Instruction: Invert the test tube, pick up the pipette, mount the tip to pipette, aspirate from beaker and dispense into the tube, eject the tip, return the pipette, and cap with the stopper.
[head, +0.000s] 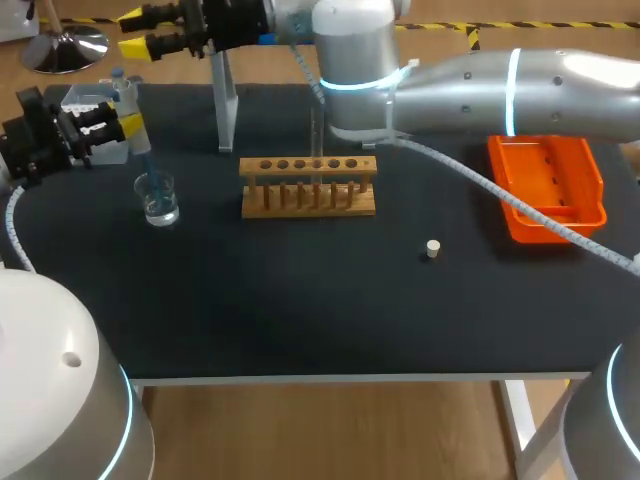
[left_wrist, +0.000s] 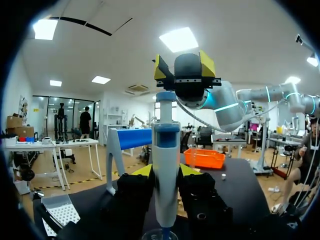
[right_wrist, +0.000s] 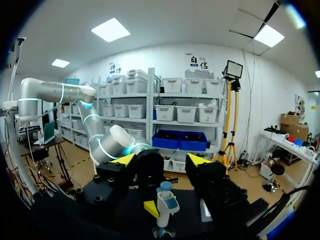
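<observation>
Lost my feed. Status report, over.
Left gripper shut on pipette, tip in beaker. Right gripper open, hanging above pipette's top. Nothing in the way.

Black table top. Wooden rack sits mid-back, six holes on top, long side facing the head camera. Grey stand is upright just behind the rack's left end; left wrist view shows a blue bar across its top. Orange tray on the right, well apart from rack, ribbed floor, slightly skewed to the table edge.

Beaker mostly cut off at left wrist view's frame edge; pipette lower end cut off there too.
</observation>
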